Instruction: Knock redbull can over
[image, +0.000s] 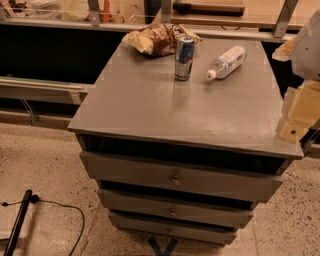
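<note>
The redbull can (184, 57) stands upright on the far part of the grey cabinet top (180, 105), blue and silver with a small red mark. My gripper (298, 112) shows at the right edge of the camera view, pale yellow and white, beside the cabinet's right front corner. It is well to the right of the can and nearer the camera, not touching it.
A brown-and-yellow snack bag (156, 39) lies just behind and left of the can. A clear plastic bottle (227, 62) with a white cap lies on its side to the can's right. The cabinet has several drawers (175, 179). A black cable (55, 205) lies on the floor.
</note>
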